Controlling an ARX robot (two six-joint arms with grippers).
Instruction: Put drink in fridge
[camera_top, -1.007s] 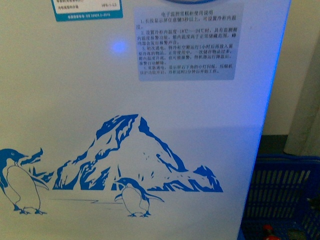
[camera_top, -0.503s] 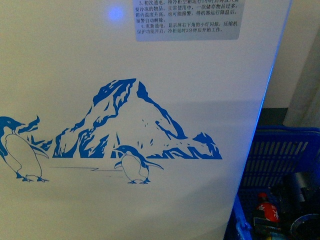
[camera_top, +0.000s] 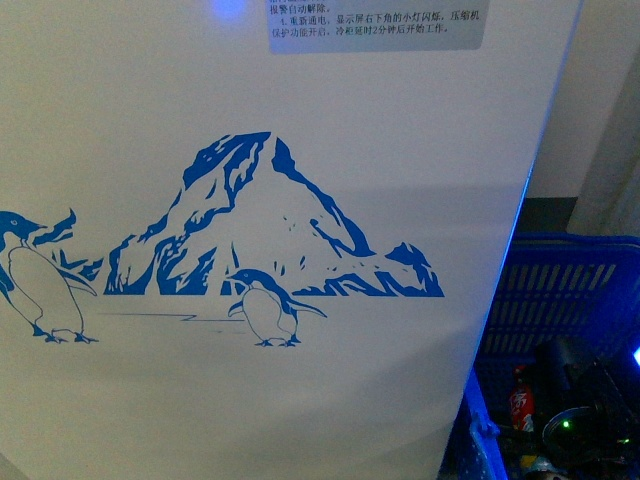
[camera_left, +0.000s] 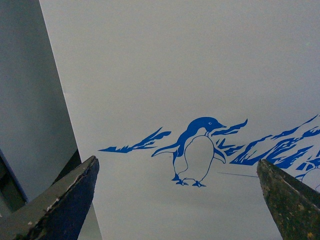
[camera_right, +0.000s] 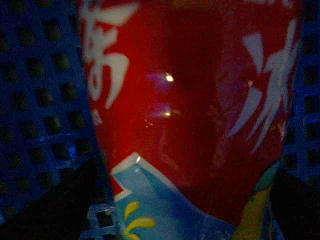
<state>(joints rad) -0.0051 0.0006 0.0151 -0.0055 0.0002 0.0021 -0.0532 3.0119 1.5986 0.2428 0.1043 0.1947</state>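
Note:
The fridge (camera_top: 300, 130) fills the front view as a white wall with a blue penguin-and-mountain decal; its lids are out of view. The drink (camera_top: 520, 398), a small dark bottle with a red label, stands in the blue basket (camera_top: 570, 280) at the lower right. My dark right arm (camera_top: 585, 405) reaches down beside it. In the right wrist view the drink's red label (camera_right: 190, 100) with white lettering fills the picture, and my right gripper (camera_right: 185, 172) is open with one dark finger on each side of it. My left gripper (camera_left: 176, 167) is open and empty, facing the fridge (camera_left: 175, 75).
The blue basket's mesh wall (camera_right: 45, 100) closes in behind the drink. A grey sticker with printed text (camera_top: 375, 25) sits high on the fridge front. A pale wall (camera_top: 610, 90) lies past the fridge's right corner. A grey surface (camera_left: 25, 100) borders the fridge in the left wrist view.
The front view has sunk: the decal and sticker slid up the picture. More of the basket shows, and the drink and my right arm have come into view in it.

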